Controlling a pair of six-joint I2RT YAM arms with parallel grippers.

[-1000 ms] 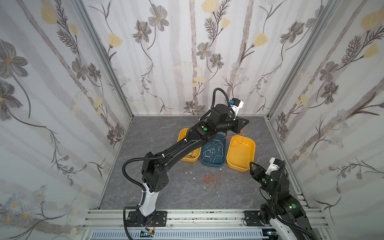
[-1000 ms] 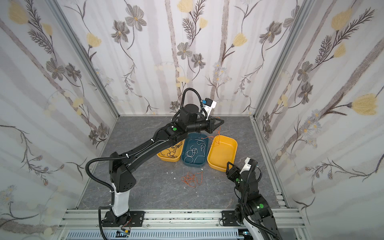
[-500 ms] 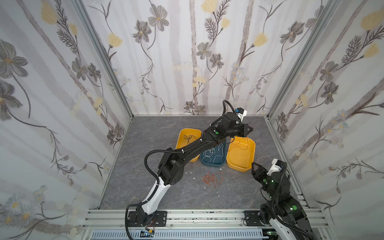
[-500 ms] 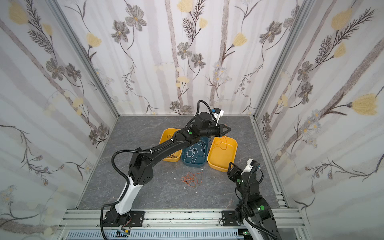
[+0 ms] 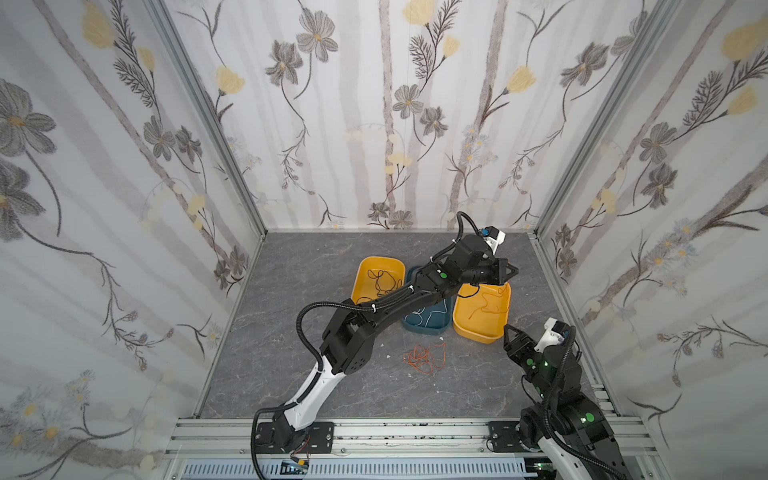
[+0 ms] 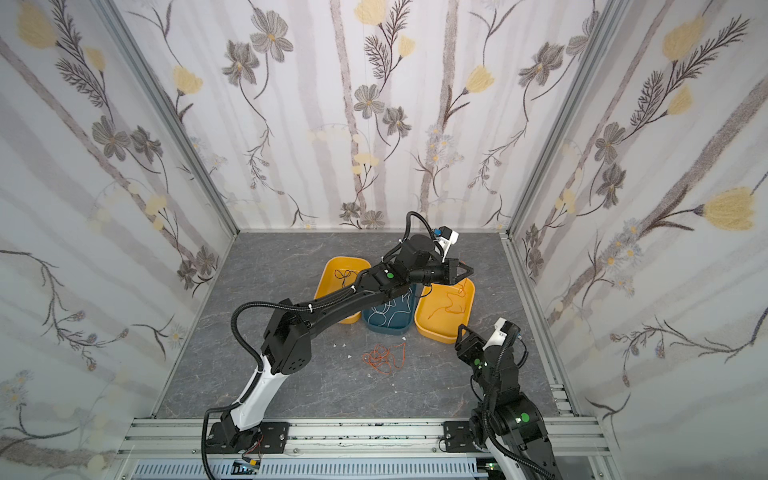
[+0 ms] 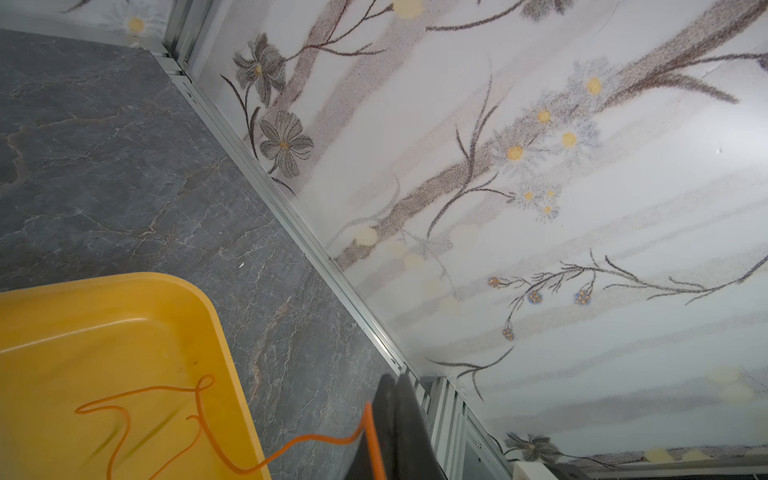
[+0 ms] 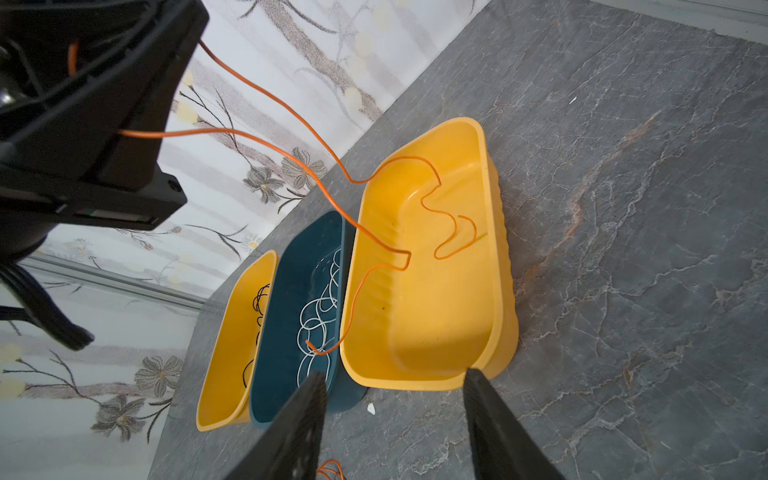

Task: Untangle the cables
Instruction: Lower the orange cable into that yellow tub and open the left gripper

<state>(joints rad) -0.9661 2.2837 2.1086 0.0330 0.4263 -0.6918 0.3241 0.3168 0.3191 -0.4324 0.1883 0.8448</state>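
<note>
Dangling 1 orange cable (image 7: 316, 438) into the right yellow tray (image 5: 476, 336), left gripper (image 5: 510, 272) pinched tight; right gripper (image 8: 392, 415) half-open, empty; orange tangle (image 5: 422, 359) remains, lower centre tabletop (image 5: 291, 291).

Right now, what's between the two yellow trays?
The blue tray, holding white cables; both top views show it.
</note>
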